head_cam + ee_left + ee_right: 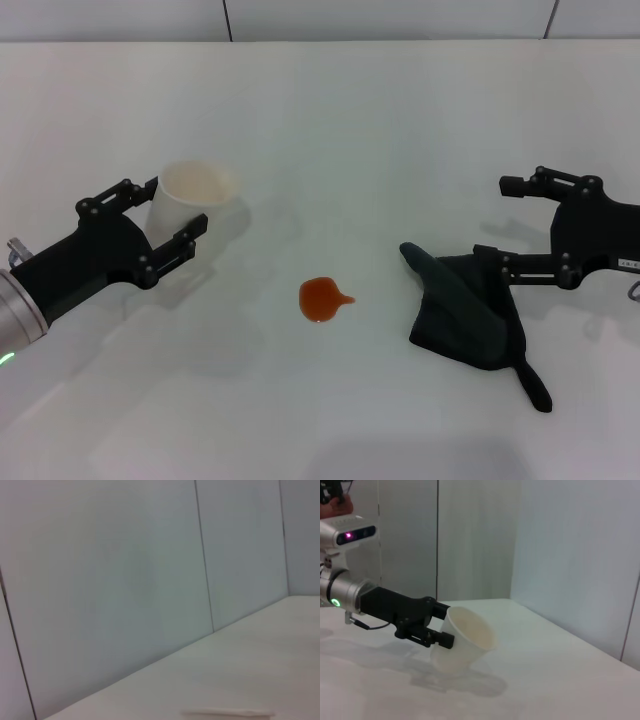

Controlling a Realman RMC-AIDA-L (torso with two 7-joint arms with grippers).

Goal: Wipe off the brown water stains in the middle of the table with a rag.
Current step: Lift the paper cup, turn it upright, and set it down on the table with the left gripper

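Observation:
The brown water stain (322, 298) is a small orange-brown blot with a short tail on the white table (330, 130), near the middle. The dark rag (470, 315) lies crumpled to its right, with a narrow tail pointing toward the front. My right gripper (492, 220) is open just beside the rag's far right edge, and its nearer finger (500, 259) overlaps the cloth's edge. My left gripper (175, 207) is shut on a white cup (190, 195) at the left. The right wrist view shows that cup (470, 635) tilted in the left gripper (445, 625).
The left wrist view shows the wall panels, a stretch of table (250, 670) and the cup's rim at the bottom edge. A wall runs along the table's far edge (320, 40).

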